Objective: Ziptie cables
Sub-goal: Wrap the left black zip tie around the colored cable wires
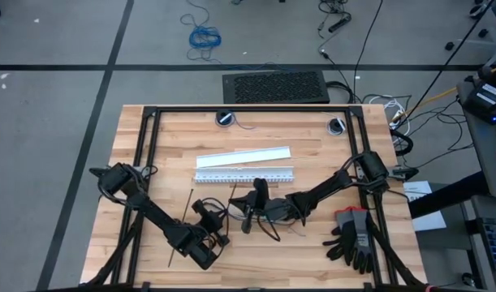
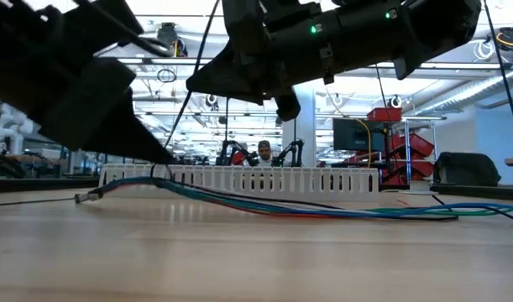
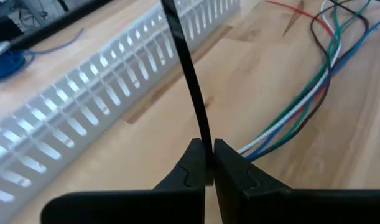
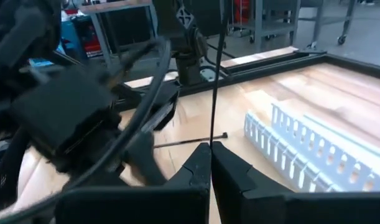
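left pincer point(image 3: 208, 163) pinching ziptie point(image 3: 188, 74), cables point(image 3: 301, 106) just beside

zipties point(image 3: 188, 81): two (one pinched in both grippers, one on the table)
white strips point(image 1: 244, 174): two (one slotted, one plain)
cable bundles point(image 2: 264, 204): one
gloves point(image 1: 355, 237): two

Workshop floor around a wooden bench

Grey floor point(image 1: 53, 97) crossed by dark tape lines, a black ribbed mat point(image 1: 275, 86) beyond the butcher-block table point(image 1: 312, 138), bright ceiling lights point(image 2: 185, 63) overhead.
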